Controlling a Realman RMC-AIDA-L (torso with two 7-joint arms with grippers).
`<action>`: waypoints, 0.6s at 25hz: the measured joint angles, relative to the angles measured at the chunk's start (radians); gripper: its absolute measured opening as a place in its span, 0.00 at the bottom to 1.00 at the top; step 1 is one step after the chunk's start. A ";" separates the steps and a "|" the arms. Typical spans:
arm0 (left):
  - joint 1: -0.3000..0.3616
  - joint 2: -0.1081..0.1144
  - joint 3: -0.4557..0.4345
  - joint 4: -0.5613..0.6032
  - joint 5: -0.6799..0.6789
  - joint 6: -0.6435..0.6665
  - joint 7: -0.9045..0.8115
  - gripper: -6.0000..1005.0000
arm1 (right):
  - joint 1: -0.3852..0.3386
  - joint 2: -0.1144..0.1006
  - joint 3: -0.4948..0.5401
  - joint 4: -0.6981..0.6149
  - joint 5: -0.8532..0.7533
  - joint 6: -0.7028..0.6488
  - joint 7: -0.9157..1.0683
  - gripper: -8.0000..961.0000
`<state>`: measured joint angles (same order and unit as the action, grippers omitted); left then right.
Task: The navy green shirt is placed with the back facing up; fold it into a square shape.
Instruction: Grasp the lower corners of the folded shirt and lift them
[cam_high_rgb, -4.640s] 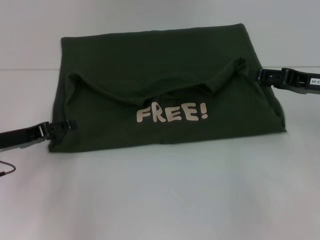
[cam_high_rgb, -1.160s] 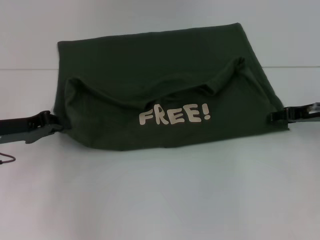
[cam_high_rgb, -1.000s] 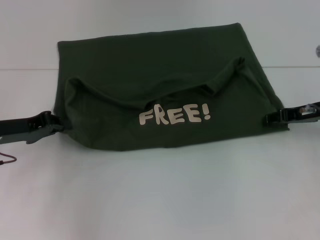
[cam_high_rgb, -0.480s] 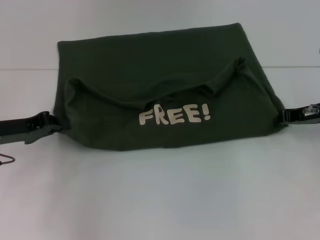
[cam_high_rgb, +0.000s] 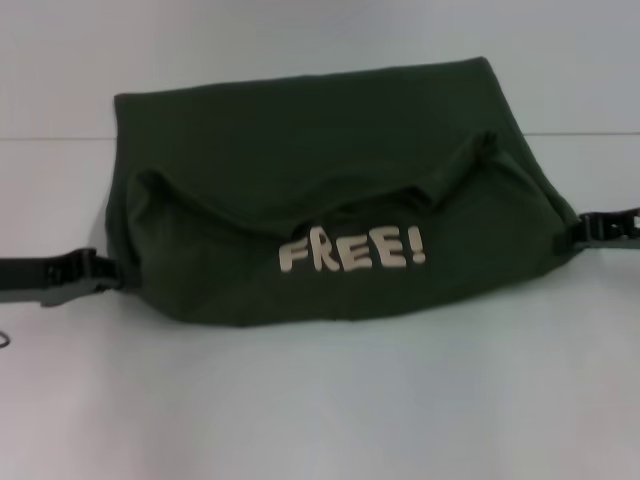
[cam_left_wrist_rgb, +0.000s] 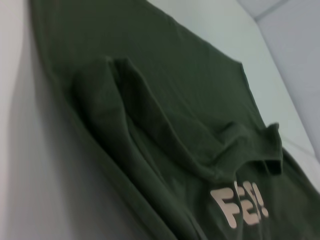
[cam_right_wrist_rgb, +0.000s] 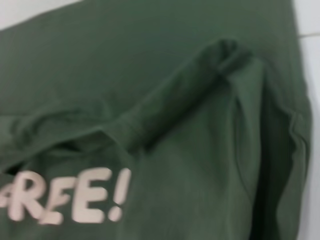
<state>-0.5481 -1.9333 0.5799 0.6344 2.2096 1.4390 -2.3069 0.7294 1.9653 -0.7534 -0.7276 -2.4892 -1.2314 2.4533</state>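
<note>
White table (cam_high_rgb: 320, 400), navy green shirt (cam_high_rgb: 330, 190), grippers head-view only

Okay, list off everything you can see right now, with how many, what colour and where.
navy green shirt: one, dark olive green, folded in a broad bundle across the middle of the table, its two lower corners at the hands.
"FREE!" lettering: one print, pale cream, on the shirt's near flap, facing up.
table: one, white, under the shirt, with a seam line running across behind it.
left hand: one, black, low at the shirt's left corner.
right hand: one, black, at the shirt's right corner.
</note>
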 joint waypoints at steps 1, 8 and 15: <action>0.005 0.005 0.000 0.010 0.013 0.031 -0.001 0.01 | -0.017 0.001 0.003 -0.036 0.013 -0.049 0.000 0.03; 0.033 0.032 0.000 0.051 0.099 0.220 0.006 0.01 | -0.099 -0.009 0.012 -0.140 0.045 -0.345 -0.010 0.03; 0.110 0.023 -0.003 0.131 0.155 0.434 0.042 0.01 | -0.172 -0.013 0.029 -0.143 0.045 -0.546 -0.040 0.03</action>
<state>-0.4385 -1.9104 0.5773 0.7654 2.3647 1.8727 -2.2651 0.5575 1.9521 -0.7242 -0.8703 -2.4443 -1.7770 2.4138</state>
